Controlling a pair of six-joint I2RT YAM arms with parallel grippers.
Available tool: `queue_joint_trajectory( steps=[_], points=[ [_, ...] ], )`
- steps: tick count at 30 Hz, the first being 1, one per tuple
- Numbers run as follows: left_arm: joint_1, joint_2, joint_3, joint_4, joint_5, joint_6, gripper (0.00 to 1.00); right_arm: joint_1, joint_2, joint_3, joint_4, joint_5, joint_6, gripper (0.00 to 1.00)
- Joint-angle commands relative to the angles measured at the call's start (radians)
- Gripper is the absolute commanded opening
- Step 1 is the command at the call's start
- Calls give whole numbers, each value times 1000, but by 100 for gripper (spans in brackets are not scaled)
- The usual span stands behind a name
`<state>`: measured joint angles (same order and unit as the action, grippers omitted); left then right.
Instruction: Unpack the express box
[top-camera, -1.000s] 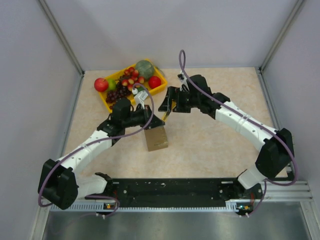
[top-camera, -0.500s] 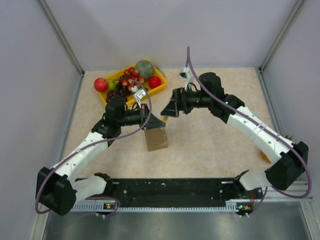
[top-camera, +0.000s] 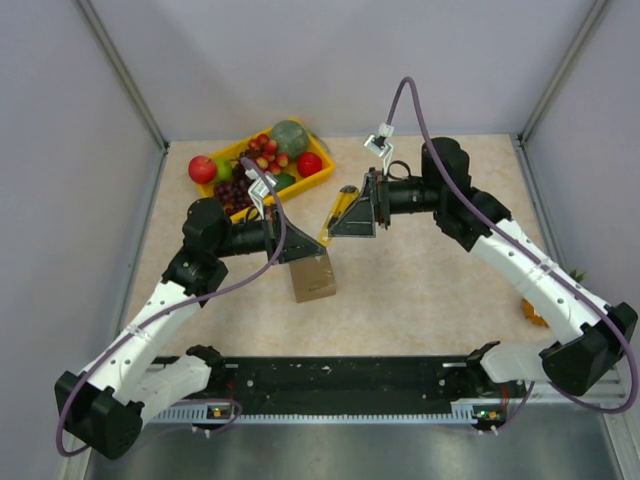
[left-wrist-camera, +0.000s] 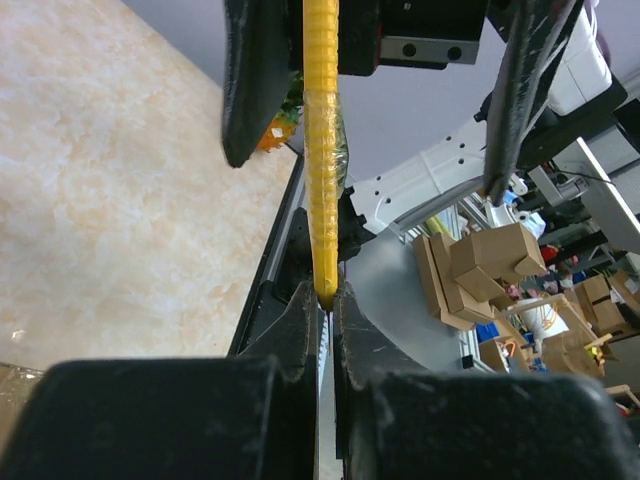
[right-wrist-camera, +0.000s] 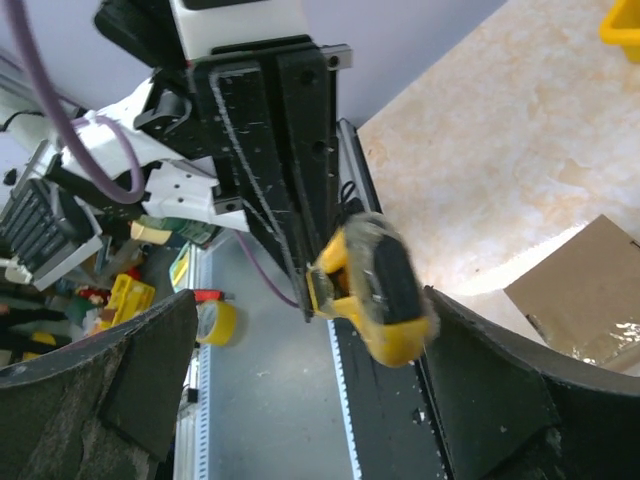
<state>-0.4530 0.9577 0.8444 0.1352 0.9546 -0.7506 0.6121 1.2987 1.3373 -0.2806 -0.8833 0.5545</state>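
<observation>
The express box, small and of brown cardboard, lies on the table below the grippers; a corner shows in the right wrist view. A yellow utility knife hangs in the air between the two grippers. My left gripper is shut on one end of the knife, as the left wrist view shows. My right gripper is open, its fingers on either side of the knife's other end. The right wrist view shows the gap.
A yellow plastic tray of fruit stands at the back left; its corner shows in the right wrist view. A small orange object lies by the right wall. Grey walls close in both sides.
Both wrists have risen and turned level, so the grippers face each other with the knife between them. The right gripper has shifted right. The box has not moved.
</observation>
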Motion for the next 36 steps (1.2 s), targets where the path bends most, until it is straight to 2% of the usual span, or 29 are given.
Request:
queue_joint_trajectory(
  steps=[1,7,17,20,21,25,36],
  points=[
    [-3,-4,38,50,53,-32,0,-5,-24,85,38,-88,39,87],
    [-4,35,48,14,102,-30,0,-5,-6,106,29,-146,50,77],
    [-4,62,111,-129,139,72,0,-3,42,115,-81,-168,-40,68],
    [-4,69,122,-131,148,96,0,8,53,118,-111,-155,-70,60],
    [-4,75,125,-131,159,96,0,11,56,118,-120,-151,-76,54],
    [-4,84,130,-132,177,103,0,18,73,122,-131,-134,-90,44],
    [-4,96,125,-226,179,175,0,18,74,149,-131,-128,-97,44]
  ],
)
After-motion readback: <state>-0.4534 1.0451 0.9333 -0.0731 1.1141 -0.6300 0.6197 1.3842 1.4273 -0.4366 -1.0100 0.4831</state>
